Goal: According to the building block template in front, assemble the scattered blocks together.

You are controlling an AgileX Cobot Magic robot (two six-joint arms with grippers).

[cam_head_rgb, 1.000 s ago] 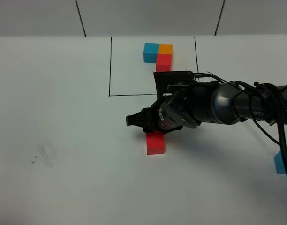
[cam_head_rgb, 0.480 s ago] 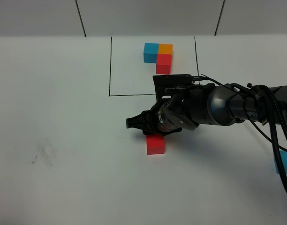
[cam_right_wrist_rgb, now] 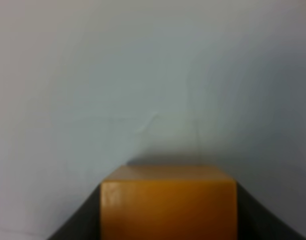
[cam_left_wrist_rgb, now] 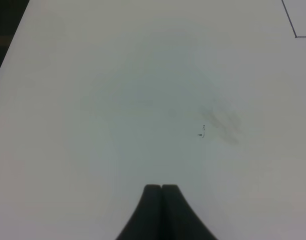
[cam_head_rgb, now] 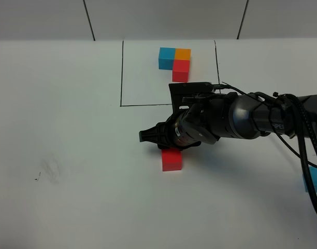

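The template, a blue, orange and red L-shaped trio (cam_head_rgb: 175, 62), sits inside a thin black drawn rectangle (cam_head_rgb: 121, 72) at the back. My right gripper (cam_head_rgb: 144, 136) reaches across the middle and is shut on the loose orange cube (cam_right_wrist_rgb: 168, 207), just above the table. The exterior high view hides that cube behind the gripper. The loose red cube (cam_head_rgb: 172, 159) lies on the table just in front of the right gripper. The loose blue cube (cam_head_rgb: 316, 180) lies at the far right edge, partly behind cables. My left gripper (cam_left_wrist_rgb: 161, 188) is shut and empty over bare table.
The white table (cam_head_rgb: 70, 129) has a faint grey smudge (cam_head_rgb: 48, 170) at the left, which also shows in the left wrist view (cam_left_wrist_rgb: 220, 120). The right arm's black cables (cam_head_rgb: 308, 150) hang over the right side. The table's left edge (cam_left_wrist_rgb: 8, 50) shows in the left wrist view.
My right gripper with the orange cube moved slightly toward the front a second ago, uncovering the template's red cube. It has stayed still since. The red cube has not moved.
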